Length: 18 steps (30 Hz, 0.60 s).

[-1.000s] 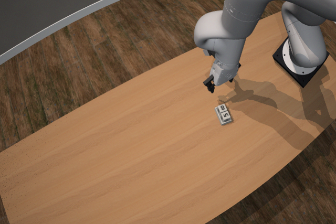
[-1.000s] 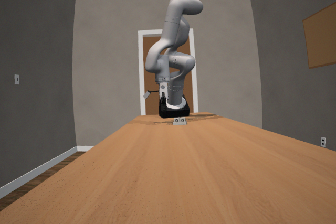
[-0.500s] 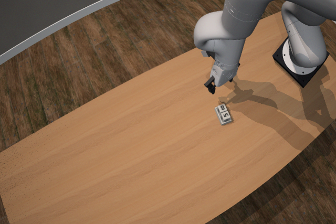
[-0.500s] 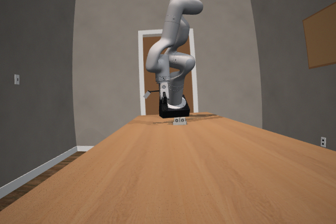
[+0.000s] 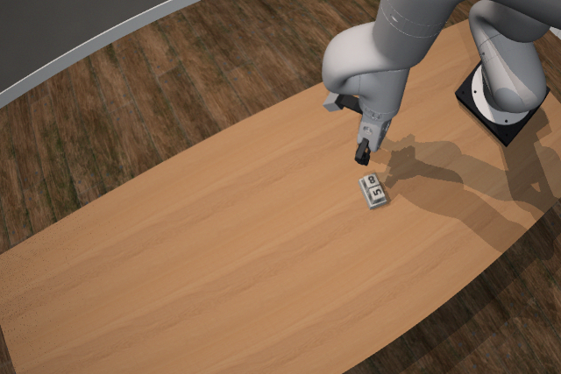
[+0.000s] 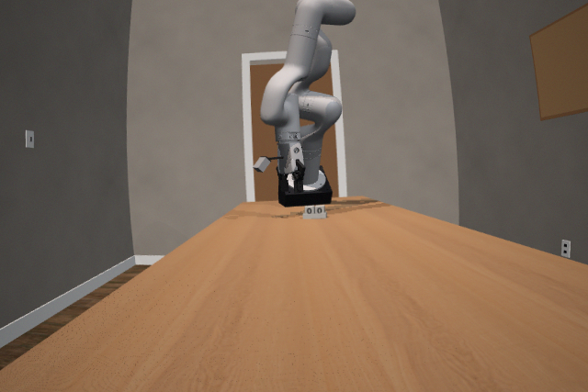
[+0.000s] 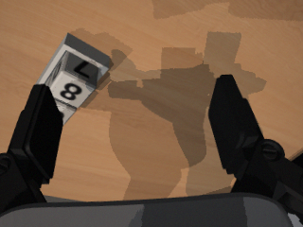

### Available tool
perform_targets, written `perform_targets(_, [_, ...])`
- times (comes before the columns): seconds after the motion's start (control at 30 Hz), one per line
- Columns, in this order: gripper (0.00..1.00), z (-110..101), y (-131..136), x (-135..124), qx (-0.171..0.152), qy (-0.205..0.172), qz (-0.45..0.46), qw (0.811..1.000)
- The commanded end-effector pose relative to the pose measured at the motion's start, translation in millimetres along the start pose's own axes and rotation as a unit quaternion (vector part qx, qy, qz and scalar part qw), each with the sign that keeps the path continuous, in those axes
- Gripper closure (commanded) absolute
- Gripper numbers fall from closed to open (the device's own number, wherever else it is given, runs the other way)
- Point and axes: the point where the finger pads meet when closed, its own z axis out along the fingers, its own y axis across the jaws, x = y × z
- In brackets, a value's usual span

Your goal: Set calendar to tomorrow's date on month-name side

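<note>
My arm [image 5: 408, 21] hung folded over the table [image 5: 226, 247], wrist pointing down beside the tray [image 5: 365, 195]. My gripper [image 5: 362, 154] was spread wide, holding nothing, hovering near the tray toward the base. The cubes [image 5: 374, 187] stood in it; I judged them light, rigid, best pinched across opposite side faces.
</note>
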Motion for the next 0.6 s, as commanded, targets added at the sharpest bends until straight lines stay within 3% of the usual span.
perform_targets(0.0, [0.0, -1.3, -3.1, -2.1, 0.004, 0.006, -0.069, 0.998])
perform_targets(0.23, [0.0, -3.0, -7.2, -5.6, 0.003, 0.005, -0.167, 0.986])
perform_targets(0.57, [0.0, -6.2, -14.2, -11.4, 0.002, 0.004, -0.331, 0.944])
